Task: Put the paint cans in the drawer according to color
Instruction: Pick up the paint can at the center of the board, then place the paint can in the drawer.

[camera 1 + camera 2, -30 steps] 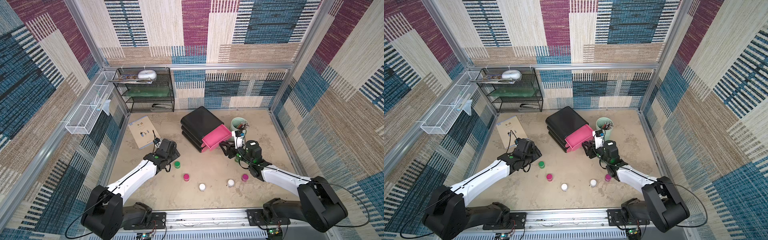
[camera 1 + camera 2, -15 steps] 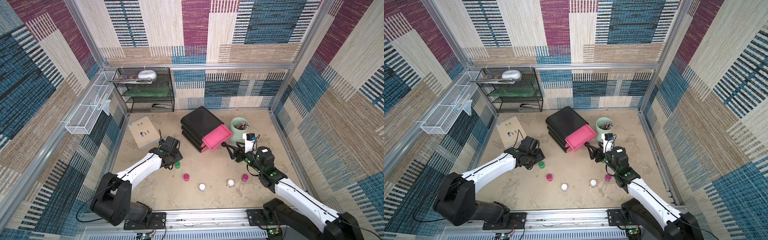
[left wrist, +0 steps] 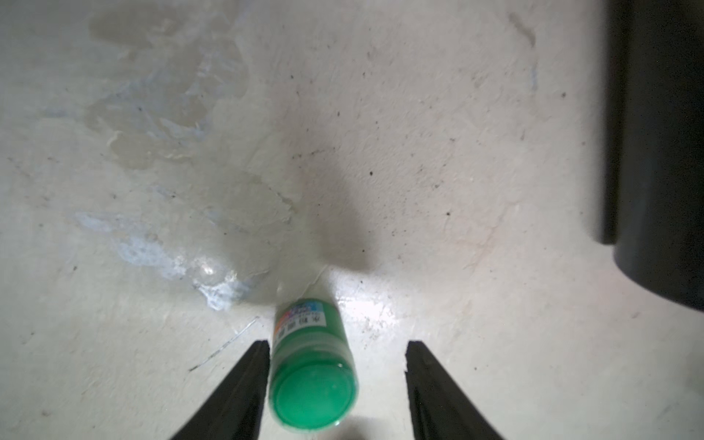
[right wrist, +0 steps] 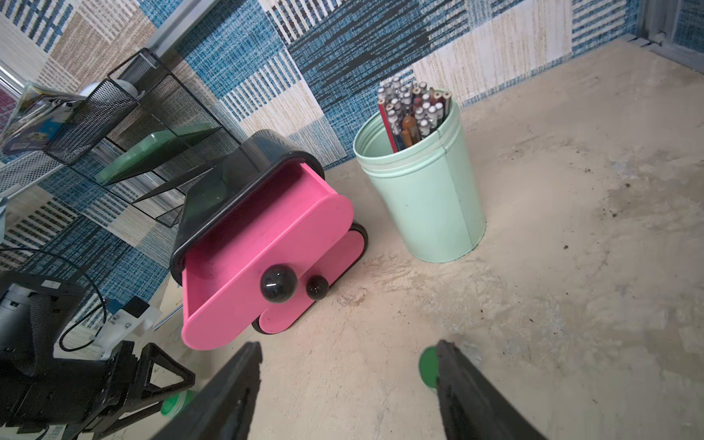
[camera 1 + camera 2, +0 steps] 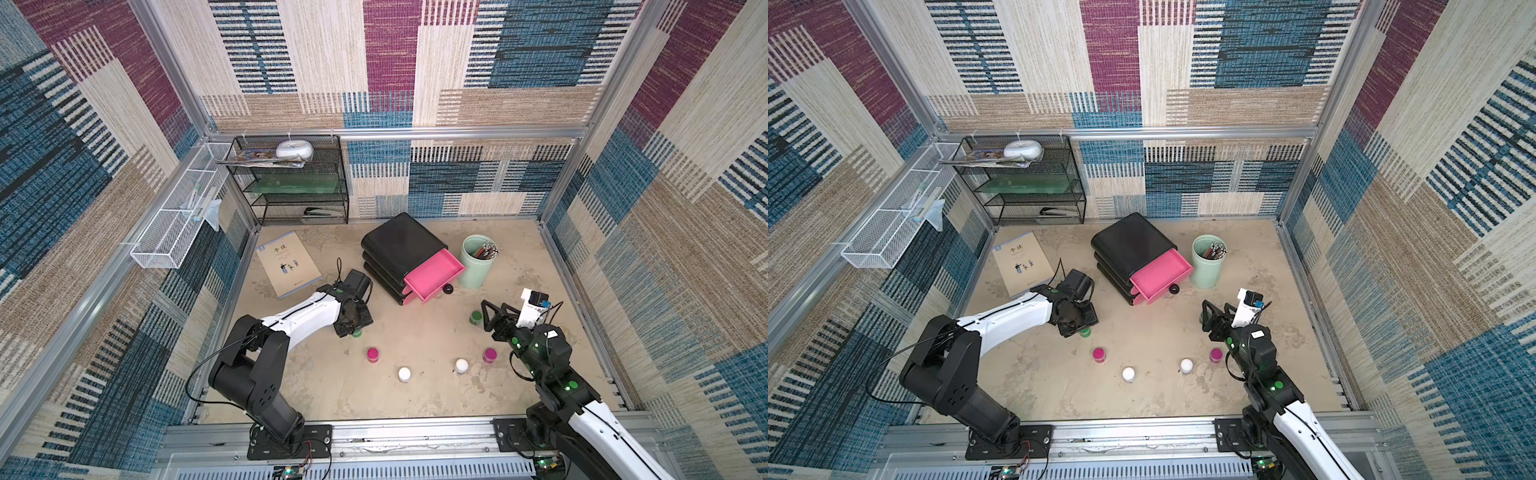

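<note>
Top views: drawer (image 5: 401, 245) on bench (image 5: 415, 332), upper tray pulled out; left arm stretched low over green can (image 5: 356, 333); right arm folded, wrist nearly level.
Left wrist: left gripper (image 3: 337, 344) spread astride green can, one finger (image 3: 247, 381) touching, other apart. Likely light, rigid, slick; best held across body below lid.
Right wrist: right gripper (image 4: 347, 346) spread, empty; second green can (image 4: 428, 367) just beside one finger.

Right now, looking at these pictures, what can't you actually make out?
- Green paint can: in both top views the left gripper covers nearly all of it.
- Its label, left wrist view: blurred, unreadable.
- Second green can, right wrist view: half behind a finger of the right gripper.
- Drawer unit, two lower drawers: shut, contents hidden in every view.
</note>
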`<state>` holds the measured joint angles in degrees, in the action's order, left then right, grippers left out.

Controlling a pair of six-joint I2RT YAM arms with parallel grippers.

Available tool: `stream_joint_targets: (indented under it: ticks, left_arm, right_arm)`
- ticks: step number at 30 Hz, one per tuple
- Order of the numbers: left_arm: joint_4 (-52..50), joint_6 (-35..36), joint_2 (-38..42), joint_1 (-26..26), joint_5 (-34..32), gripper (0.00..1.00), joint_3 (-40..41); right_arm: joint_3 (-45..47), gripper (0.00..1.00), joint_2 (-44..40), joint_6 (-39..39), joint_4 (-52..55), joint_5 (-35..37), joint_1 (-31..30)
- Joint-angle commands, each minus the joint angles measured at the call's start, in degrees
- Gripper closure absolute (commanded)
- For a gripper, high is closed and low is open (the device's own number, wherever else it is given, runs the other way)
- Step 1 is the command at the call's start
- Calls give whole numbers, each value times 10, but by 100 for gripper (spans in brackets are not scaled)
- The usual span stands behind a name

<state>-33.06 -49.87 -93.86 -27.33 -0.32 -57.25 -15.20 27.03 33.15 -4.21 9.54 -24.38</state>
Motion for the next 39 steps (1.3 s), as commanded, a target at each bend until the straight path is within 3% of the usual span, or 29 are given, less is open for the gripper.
stream_joint_targets:
  ticks: [1, 14, 22, 30, 39]
  left_arm:
    - [-34, 16, -10, -3, -11, 42, -9]
    - [-46, 24, -27, -4, -9, 60, -12]
    - [-97, 74, 39, -18, -58, 75, -62]
    - [-197, 180, 51, -113, -122, 79, -258]
    - [-260, 308, -102, -203, -109, 79, -508]
  right_arm:
    - [-6, 25, 4, 8, 15, 12, 0]
    - [0, 27, 10, 5, 6, 29, 0]
    - [-12, 27, 44, 1, -4, 41, -1]
    - [-44, 28, 75, -22, 11, 43, -1]
    - [-61, 28, 90, -24, 19, 36, -1]
